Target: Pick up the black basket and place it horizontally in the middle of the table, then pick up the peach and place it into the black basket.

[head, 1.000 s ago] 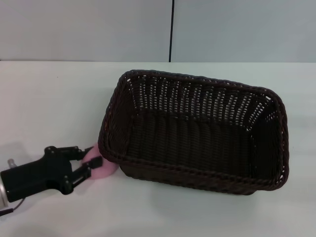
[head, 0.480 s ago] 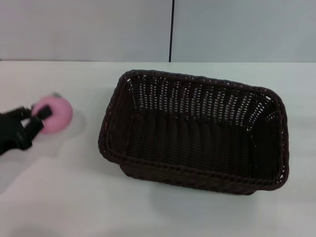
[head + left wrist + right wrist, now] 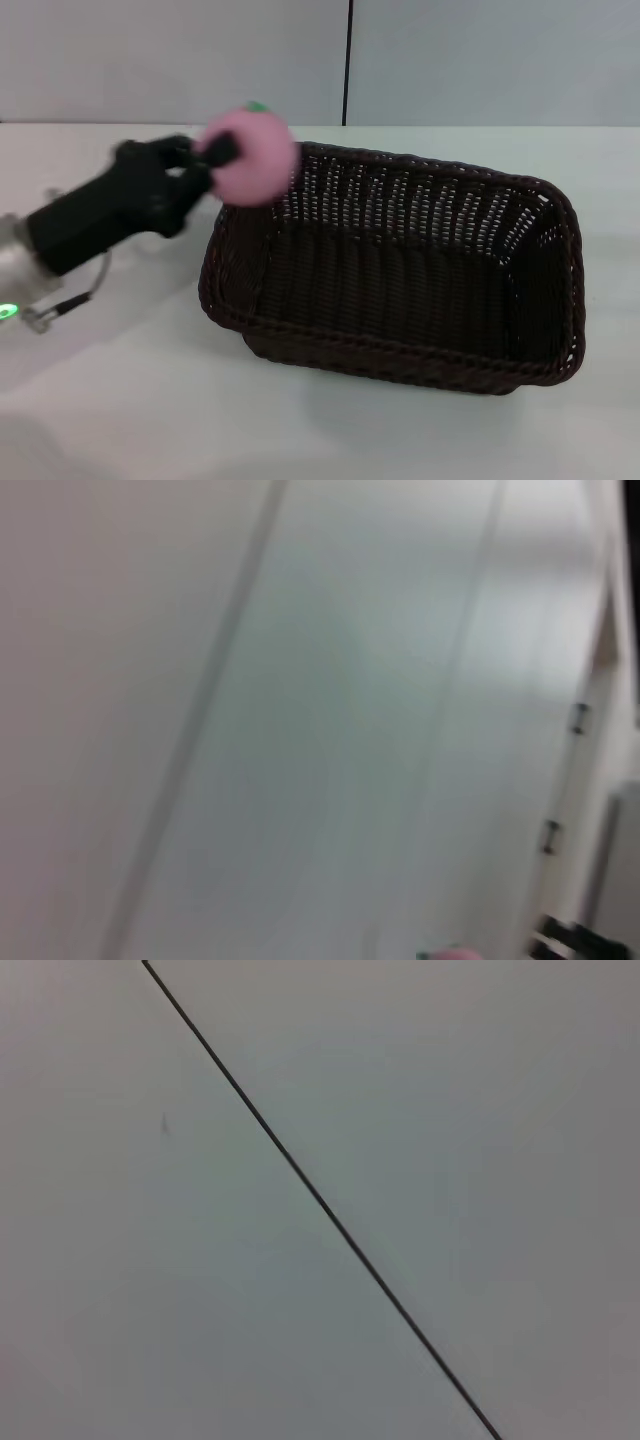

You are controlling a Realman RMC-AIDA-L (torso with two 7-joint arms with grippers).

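Observation:
The black basket (image 3: 400,270) lies lengthwise across the middle of the white table (image 3: 120,400) in the head view, open side up and empty inside. The pink peach (image 3: 252,155) hangs in the air over the basket's far left corner, held by my left gripper (image 3: 222,155), which is shut on it. The black left arm reaches in from the left edge. A sliver of pink peach (image 3: 452,954) shows at the lower edge of the left wrist view. My right gripper is out of view.
A grey wall with a dark vertical seam (image 3: 348,60) stands behind the table. Bare tabletop lies left of and in front of the basket. The right wrist view shows only a plain grey surface with a dark line (image 3: 320,1200).
My left gripper took hold of the peach beside the basket's left front corner, lifted it, and carried it up and to the right over the basket's far left corner. The basket has not moved.

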